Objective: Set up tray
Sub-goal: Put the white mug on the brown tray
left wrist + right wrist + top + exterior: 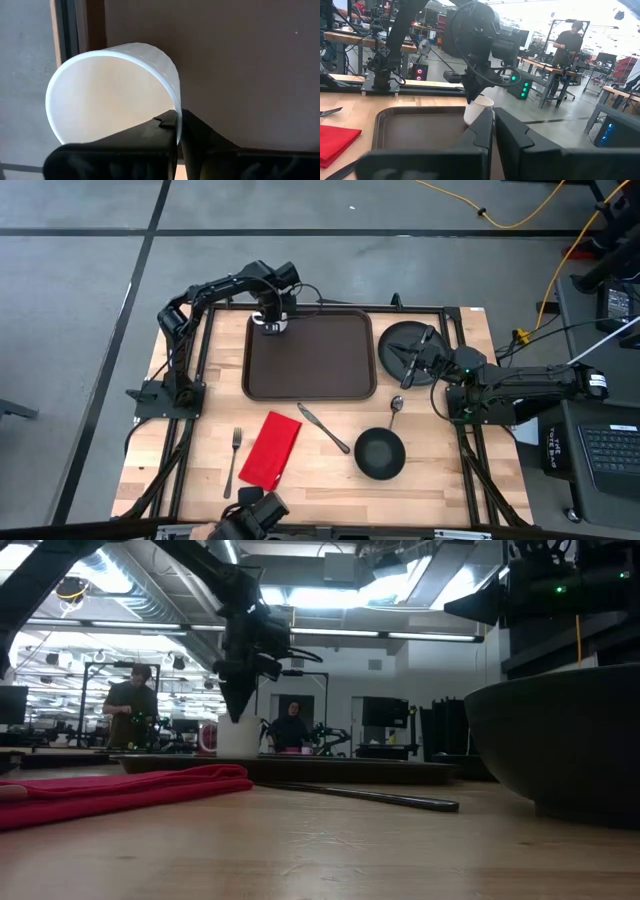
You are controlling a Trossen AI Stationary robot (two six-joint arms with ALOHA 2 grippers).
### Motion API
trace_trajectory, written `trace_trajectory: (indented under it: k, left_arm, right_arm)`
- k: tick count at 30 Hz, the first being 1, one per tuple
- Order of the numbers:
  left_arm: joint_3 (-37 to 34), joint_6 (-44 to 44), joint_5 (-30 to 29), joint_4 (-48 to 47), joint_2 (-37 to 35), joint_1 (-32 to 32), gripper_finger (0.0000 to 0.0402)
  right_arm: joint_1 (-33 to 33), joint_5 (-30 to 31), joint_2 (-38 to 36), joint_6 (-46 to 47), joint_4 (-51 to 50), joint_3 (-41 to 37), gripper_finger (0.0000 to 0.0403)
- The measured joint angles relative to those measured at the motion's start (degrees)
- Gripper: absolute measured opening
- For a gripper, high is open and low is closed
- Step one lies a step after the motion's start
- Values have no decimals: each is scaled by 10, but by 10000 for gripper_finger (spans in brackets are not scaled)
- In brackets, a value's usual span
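Observation:
The dark brown tray (320, 365) lies at the table's middle, toward the far edge. My left gripper (272, 323) points down over the tray's far left corner, shut on a white cup (110, 90). The cup (238, 735) is low over the tray; I cannot tell whether its base touches. My right gripper (410, 360) waits level at the table's right, over a round black plate (400, 338), its fingers (482, 130) shut with nothing between them. My left gripper pinches the cup's wall at the rim (176, 102), one finger inside the cup and one outside. The fingers come from above, pointing down. The cup is upright below them over the tray's far left corner.
On the near half of the table lie a fork (233, 458), a red napkin (271, 450), a knife (325, 428), a spoon (395, 408) and a black bowl (380, 454). The black plate sits right of the tray. People stand in the room beyond the table.

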Motion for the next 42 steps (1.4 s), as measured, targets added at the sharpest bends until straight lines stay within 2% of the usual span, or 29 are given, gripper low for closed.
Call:
trace_trajectory:
  k: [29,42]
  left_arm:
    - [-1,24,0,32,1,0,3]
    - [-27,22,-5,33,1,8,4]
  right_arm:
    - [0,0,0,2,0,0,26]
    - [0,0,0,13,0,0,26]
